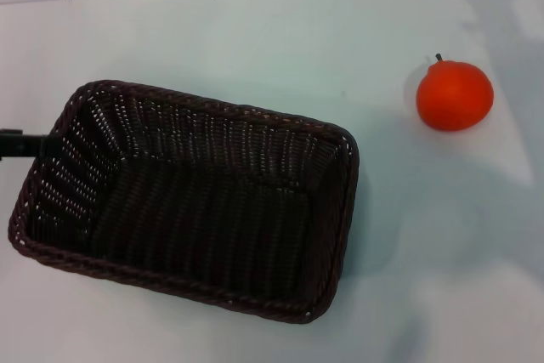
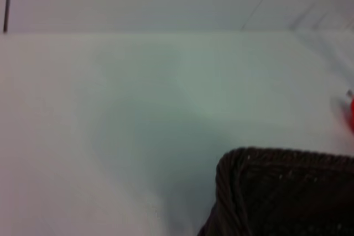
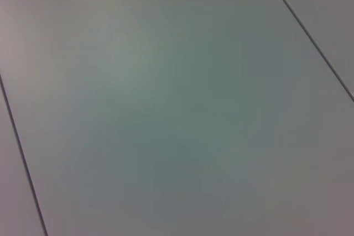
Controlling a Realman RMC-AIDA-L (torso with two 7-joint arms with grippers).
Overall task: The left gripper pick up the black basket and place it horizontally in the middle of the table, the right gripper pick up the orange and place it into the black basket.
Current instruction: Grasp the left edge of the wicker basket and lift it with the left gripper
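Basket (image 1: 195,201): woven, stiff, judged light; braided rim best gripped. Left end effector (image 1: 21,144) seen at rim's 9 o'clock; closure cannot be told. Orange (image 1: 454,95): 2 o'clock, glossy, judged slippery. Right end effector unseen.

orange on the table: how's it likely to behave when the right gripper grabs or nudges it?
The orange is round and sits free on the flat table, so a nudge would probably roll it. Its skin looks smooth and glossy, so it may slip in a light pinch. It keeps a full, even shape, so it's likely firm, though that is uncertain.

Black basket (image 1: 195,201) – woven wicker; orange (image 1: 455,96) – smooth, glossy.
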